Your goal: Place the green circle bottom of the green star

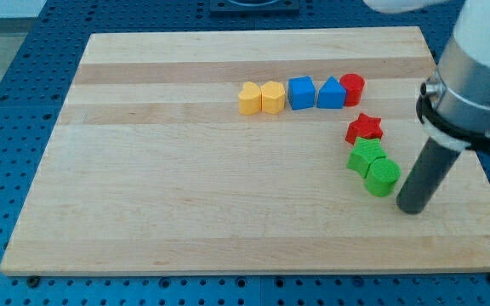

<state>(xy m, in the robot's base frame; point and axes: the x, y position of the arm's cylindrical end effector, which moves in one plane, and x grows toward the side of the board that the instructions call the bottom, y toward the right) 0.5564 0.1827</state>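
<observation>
The green circle (383,177) lies at the view's right, touching the lower right side of the green star (366,156). A red star (364,129) sits just above the green star. My tip (411,206) rests on the board just right of and slightly below the green circle, a small gap apart from it. The dark rod rises from the tip up to the arm at the view's upper right.
A row of blocks runs along the upper middle: a yellow block (249,99), a second yellow block (272,97), a blue block (301,92), a blue triangle-like block (331,93) and a red circle (352,87). The wooden board (185,187) ends close to the right of my tip.
</observation>
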